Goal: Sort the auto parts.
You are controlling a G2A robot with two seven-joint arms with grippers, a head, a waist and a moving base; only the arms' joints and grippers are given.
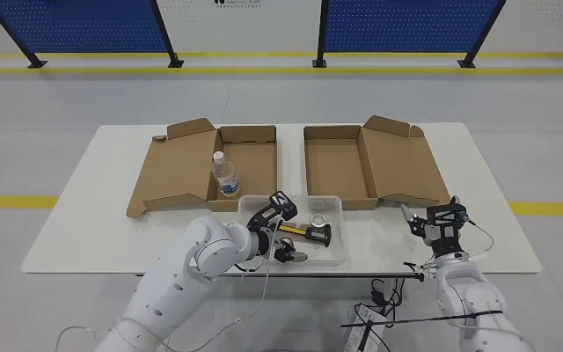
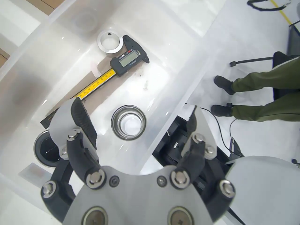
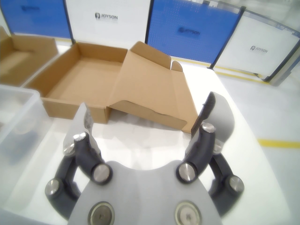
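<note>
The left gripper [image 2: 135,106], spread and empty, hangs over the clear bin's [image 2: 178,31] wall with a steel ring [image 2: 128,125] on the bin floor below (a caliper [image 2: 127,59] lies nearby), so the pick seems in hand: next, centre both fingers around the ring; the right gripper [image 3: 147,115] hangs spread, empty.

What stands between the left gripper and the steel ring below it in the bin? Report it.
Nothing lies over the ring: it sits bare under the open left gripper. But the bin wall runs between the ring and one finger, which may catch on it going down.
</note>
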